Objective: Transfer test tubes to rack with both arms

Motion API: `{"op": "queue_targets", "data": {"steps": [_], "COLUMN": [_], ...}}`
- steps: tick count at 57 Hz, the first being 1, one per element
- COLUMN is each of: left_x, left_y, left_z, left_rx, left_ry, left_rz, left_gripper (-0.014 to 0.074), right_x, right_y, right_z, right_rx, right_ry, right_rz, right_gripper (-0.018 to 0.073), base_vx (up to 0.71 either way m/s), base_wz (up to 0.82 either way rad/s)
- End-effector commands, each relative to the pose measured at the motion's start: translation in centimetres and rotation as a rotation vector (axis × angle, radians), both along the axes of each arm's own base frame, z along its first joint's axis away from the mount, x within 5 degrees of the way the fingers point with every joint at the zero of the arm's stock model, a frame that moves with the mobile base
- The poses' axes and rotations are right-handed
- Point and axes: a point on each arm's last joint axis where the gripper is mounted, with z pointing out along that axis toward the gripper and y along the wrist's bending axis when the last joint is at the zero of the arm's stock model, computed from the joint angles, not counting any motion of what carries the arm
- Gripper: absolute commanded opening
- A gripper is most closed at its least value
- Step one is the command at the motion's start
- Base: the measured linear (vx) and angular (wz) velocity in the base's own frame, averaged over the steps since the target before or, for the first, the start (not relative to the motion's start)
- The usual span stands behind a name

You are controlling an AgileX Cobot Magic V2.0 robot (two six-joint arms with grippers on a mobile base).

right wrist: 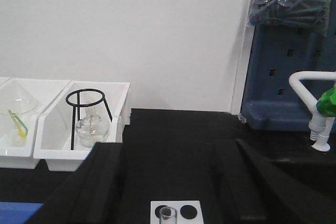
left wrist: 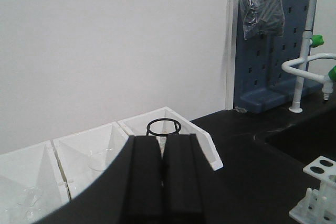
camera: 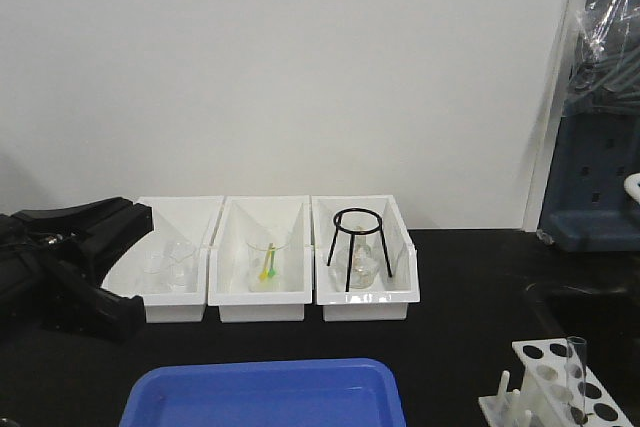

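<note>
The white rack (camera: pixel 553 384) stands at the table's front right with one clear test tube (camera: pixel 577 365) upright in a hole. In the right wrist view my right gripper (right wrist: pixel 169 149) is open. Its fingers (right wrist: pixel 107 177) are spread wide above the rack (right wrist: pixel 189 205), and the test tube's mouth (right wrist: pixel 168 214) shows between them, touching neither. The left arm (camera: pixel 70 262) is held raised at the table's left. In the left wrist view my left gripper (left wrist: pixel 163 148) is shut with nothing between its fingers, pointing toward the bins, and the rack (left wrist: pixel 316 192) lies far to its right.
Three white bins (camera: pixel 262 309) holding glassware line the back; the right one (camera: pixel 402 292) holds a black ring tripod (camera: pixel 357 237) over a flask. A blue tray (camera: pixel 265 397) sits at the front. A sink and white tap (right wrist: pixel 315 108) are at the far right.
</note>
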Motion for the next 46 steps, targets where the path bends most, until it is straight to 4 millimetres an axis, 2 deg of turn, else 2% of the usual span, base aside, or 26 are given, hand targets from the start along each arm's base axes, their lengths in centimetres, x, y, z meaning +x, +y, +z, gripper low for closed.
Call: {"op": "queue_targets", "data": {"steps": [1, 9, 14, 22, 36, 46], "left_x": [-0.6, -0.8, -1.7, -3.2, -7.8, -11.2], "left_y": [0.1, 0.4, 1.0, 3.0, 7.8, 10.2], "left_z": [2.1, 2.0, 1.9, 1.1, -2.1, -5.1], "left_rx": [-0.071, -0.048, -0.009, 0.011, -0.004, -0.01], "left_ry": [-0.097, -0.072, -0.062, -0.047, -0.091, -0.134], "left_rz": [-0.019, -0.005, 0.012, 0.077, 0.257, 0.417], "left_gripper": [0.0064, 0.0064, 0.0042, -0.0007, -0.0004, -0.0004], "right_x": [-0.1, -0.1, -0.1, -0.1, -0.1, -0.1], "right_y": [0.0, 0.0, 0.0, 0.0, 0.0, 0.0], "right_z": [2.1, 2.0, 2.0, 2.0, 2.0, 2.0], "right_rx": [-0.011, -0.011, -0.011, -0.011, -0.011, -0.011], "right_ry": [-0.126, -0.119, -0.119, -0.119, -0.119, -0.119], "right_rz": [0.005, 0.004, 0.004, 0.004, 0.004, 0.004], "right_gripper": [0.0435, 0.0435, 0.0435, 0.0435, 0.0435, 0.0435], "base_vx": [0.0, 0.0, 0.0, 0.0, 0.0, 0.0], "base_wz": [0.0, 0.0, 0.0, 0.0, 0.0, 0.0]}}
